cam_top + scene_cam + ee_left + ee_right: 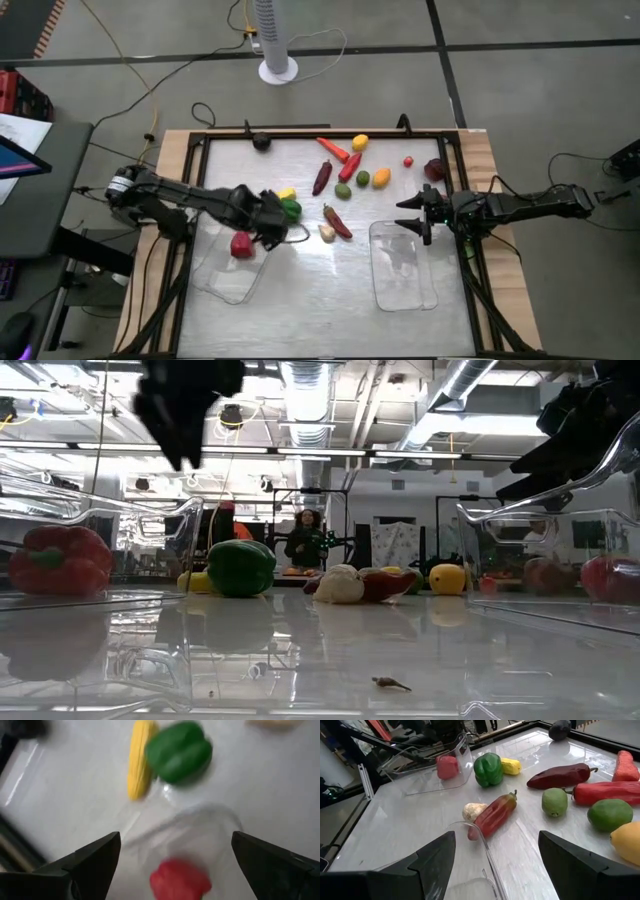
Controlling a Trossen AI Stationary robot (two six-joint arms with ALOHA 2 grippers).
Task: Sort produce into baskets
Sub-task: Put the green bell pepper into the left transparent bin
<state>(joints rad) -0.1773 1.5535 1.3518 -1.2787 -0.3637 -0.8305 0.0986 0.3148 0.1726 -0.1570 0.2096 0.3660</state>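
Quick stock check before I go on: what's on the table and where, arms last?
Trays: 2, clear; left tray, right tray.
Bell pepper: 1, red, in left tray.
Bell pepper: 1, green, beside left tray.
Corn: 1, yellow, beside the green pepper.
Garlic: 1, white, table centre.
Chili: 1, red, touching garlic.
Other produce: about nine, mixed colours, far half.
Left pincer: open, above left tray.
Right pincer: open, over right tray's far edge.

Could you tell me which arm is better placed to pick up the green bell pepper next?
The left. Its open gripper hovers right beside the green bell pepper, by the left tray; the right gripper waits across the table.
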